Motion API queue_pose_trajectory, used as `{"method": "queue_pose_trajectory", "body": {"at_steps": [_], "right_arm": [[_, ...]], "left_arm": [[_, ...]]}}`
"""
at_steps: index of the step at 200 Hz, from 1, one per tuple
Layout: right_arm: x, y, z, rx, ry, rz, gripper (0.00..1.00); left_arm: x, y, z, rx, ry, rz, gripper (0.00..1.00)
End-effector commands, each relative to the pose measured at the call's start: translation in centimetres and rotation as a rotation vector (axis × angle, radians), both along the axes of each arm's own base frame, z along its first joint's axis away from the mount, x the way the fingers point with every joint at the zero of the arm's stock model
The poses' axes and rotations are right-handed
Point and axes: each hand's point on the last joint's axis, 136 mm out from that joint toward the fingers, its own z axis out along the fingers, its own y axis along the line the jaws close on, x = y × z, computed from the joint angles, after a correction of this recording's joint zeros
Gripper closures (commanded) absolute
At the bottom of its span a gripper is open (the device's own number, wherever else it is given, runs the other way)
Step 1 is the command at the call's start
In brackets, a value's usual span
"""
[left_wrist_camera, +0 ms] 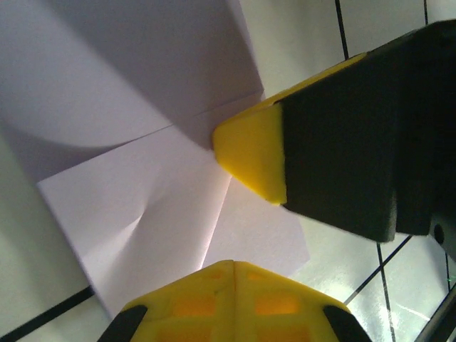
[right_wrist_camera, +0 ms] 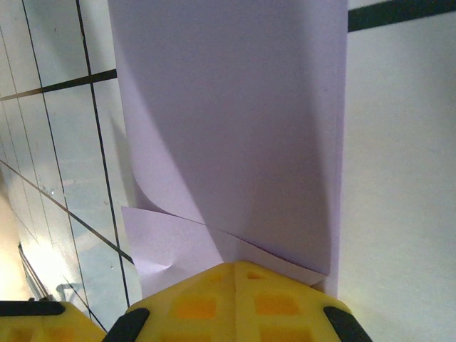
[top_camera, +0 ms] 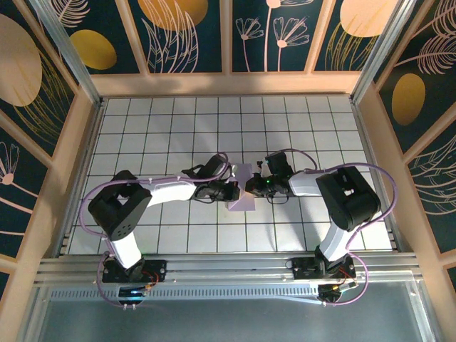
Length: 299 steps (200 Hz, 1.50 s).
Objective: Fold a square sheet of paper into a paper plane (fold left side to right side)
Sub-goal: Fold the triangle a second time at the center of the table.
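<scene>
The lavender square sheet of paper [top_camera: 239,202] lies on the tiled table between my two grippers, partly folded, with a flap curling over it [right_wrist_camera: 235,128] and creases across the lower layer [left_wrist_camera: 142,206]. My left gripper [top_camera: 233,189] is shut, its yellow tip [left_wrist_camera: 234,265] resting at the paper's edge with nothing between the fingers. From the other side my right gripper [top_camera: 250,187] is also shut, and its tip [right_wrist_camera: 239,265] presses on the paper near the fold. Its yellow fingertip [left_wrist_camera: 249,153] touches the crease line in the left wrist view. A paper plane is out of view.
The white gridded table [top_camera: 178,128] is boxed in by wooden side rails [top_camera: 78,164] and a back wall. Both arms reach in from the near edge and meet at the middle, their cables looping beside them.
</scene>
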Motion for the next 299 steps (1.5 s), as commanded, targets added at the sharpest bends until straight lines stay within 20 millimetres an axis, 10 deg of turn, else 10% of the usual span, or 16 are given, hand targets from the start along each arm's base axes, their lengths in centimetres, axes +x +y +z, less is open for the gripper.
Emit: {"method": "queue_pose_trajectory", "body": {"at_steps": [1,192,299], "right_arm": [[-1.9,-1.9,-3.2,-0.114,0.088,-0.014,1.00],[-2.2,-2.2,-4.0,-0.149,0.105,-0.011,1.00],[-2.3,-2.5,-4.1,-0.160,0.104,-0.014,1.00]], "left_arm": [[0.2,-1.1,-0.3,-0.022,0.019,-0.041,1.00],[-1.2,1.2,-4.1,0.113,0.042,-0.069,1.00],[-5.1,3.2,-5.3,0.194,0.069,-0.111,1.00]]}}
